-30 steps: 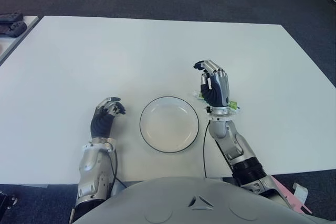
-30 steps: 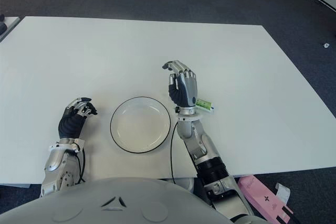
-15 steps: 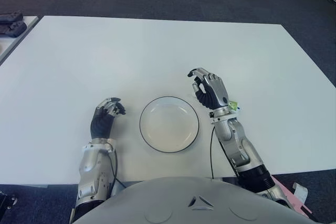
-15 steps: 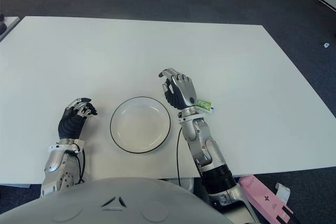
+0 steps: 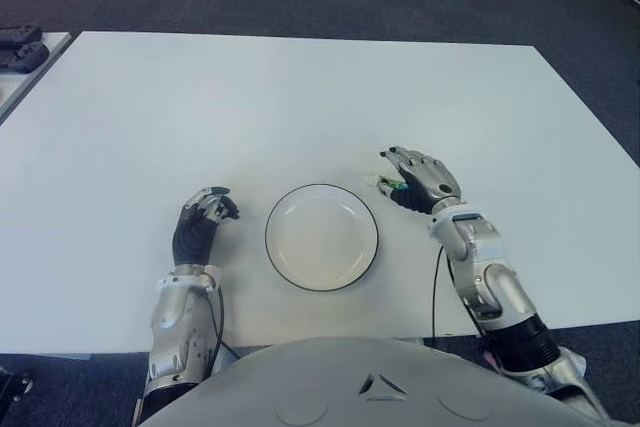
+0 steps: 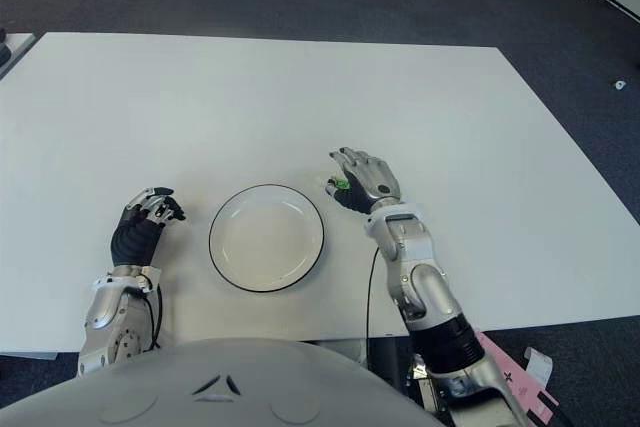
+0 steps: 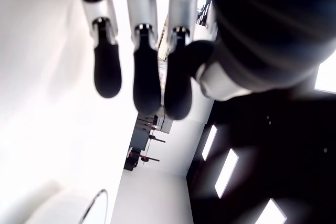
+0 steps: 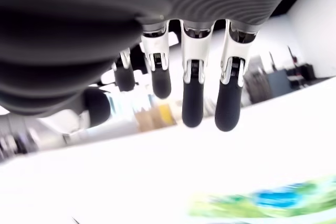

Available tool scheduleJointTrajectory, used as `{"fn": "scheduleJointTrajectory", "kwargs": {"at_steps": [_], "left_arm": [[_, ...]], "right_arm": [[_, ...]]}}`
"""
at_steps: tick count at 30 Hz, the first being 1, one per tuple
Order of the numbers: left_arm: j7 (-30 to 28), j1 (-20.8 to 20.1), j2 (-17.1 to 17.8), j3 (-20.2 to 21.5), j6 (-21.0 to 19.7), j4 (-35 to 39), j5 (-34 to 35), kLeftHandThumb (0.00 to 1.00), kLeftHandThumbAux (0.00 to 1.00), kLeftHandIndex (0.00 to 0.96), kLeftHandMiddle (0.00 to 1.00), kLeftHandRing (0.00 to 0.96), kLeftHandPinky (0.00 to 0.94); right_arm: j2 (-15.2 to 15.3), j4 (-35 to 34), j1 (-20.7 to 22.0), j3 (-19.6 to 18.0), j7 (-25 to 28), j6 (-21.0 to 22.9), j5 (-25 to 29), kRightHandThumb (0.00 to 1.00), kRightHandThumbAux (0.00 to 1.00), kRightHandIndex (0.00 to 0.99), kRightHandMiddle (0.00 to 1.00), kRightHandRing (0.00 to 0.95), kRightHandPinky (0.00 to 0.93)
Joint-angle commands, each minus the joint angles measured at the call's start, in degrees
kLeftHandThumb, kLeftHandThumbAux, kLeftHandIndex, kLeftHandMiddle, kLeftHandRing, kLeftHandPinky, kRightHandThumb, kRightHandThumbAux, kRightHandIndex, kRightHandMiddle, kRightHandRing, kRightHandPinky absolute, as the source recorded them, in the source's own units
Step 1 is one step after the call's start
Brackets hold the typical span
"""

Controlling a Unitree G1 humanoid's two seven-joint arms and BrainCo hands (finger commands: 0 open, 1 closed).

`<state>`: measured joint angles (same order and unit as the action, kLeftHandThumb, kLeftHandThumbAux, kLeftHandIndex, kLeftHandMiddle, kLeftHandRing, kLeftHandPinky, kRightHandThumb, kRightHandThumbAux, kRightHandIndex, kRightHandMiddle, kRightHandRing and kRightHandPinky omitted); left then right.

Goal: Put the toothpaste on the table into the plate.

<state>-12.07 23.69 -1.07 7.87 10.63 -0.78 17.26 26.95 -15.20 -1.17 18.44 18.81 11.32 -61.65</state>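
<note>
**Operator:** Worktop first: the broad white rectangular worktop point(image 5: 300, 97) carries everything, and I see only two loose things on it. The round white plate with a thin dark rim point(image 5: 322, 237) sits near my edge, between the arms, with nothing in it yet.

**Second:** And the toothpaste?

**Operator:** The small green-and-white toothpaste tube point(image 5: 385, 184) lies flat on the worktop just beside the plate, on its far right side. My right hand point(image 5: 425, 181) is directly over it, palm down, fingers point(image 8: 192, 98) extended and parted; my wrist view shows the tube below them and nothing between them, so I call that hand unclosed and empty.

**Second:** What worries you?

**Operator:** I judge three risks. The hand hides most of the tube from the head camera, so if I close blind the fingertips could land on one end and flick it away. A flat, slick tube may also slide under the fingers towards the plate rim and wedge against it. And a hurried lift could let it slip out over the worktop.

**Second:** Left side?

**Operator:** My left hand point(image 5: 200, 222) shows left of the plate, fingers curled on nothing, well apart from it.
</note>
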Motion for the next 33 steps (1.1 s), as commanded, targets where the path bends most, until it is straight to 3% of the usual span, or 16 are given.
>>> {"fn": "scheduleJointTrajectory", "kwargs": {"at_steps": [1, 10, 16, 33], "left_arm": [[0.6, 0.8, -0.7, -0.7, -2.1, -1.7, -0.6, 0.713, 0.718, 0.435, 0.587, 0.566, 0.534], [0.5, 1.0, -1.3, -0.5, -1.8, -1.6, -0.2, 0.712, 0.718, 0.435, 0.589, 0.568, 0.536], [0.2, 1.0, -1.3, -0.8, -1.2, -1.8, -0.6, 0.711, 0.718, 0.435, 0.588, 0.567, 0.535], [0.7, 1.5, -1.7, -0.9, -1.3, -1.1, -1.1, 0.713, 0.718, 0.435, 0.581, 0.564, 0.534]], "right_arm": [[4.4, 2.8, 2.9, -0.6, 2.6, -2.8, 0.6, 0.596, 0.234, 0.0, 0.0, 0.001, 0.003], [10.5, 9.8, 5.7, 0.0, 2.7, -10.3, 3.8, 0.597, 0.181, 0.0, 0.0, 0.0, 0.0], [13.9, 12.9, 7.1, 1.2, 1.0, -15.6, 2.8, 0.59, 0.166, 0.0, 0.0, 0.0, 0.0], [19.8, 17.3, 10.7, 2.4, 1.9, -23.5, 2.5, 0.583, 0.154, 0.0, 0.0, 0.0, 0.0]]}}
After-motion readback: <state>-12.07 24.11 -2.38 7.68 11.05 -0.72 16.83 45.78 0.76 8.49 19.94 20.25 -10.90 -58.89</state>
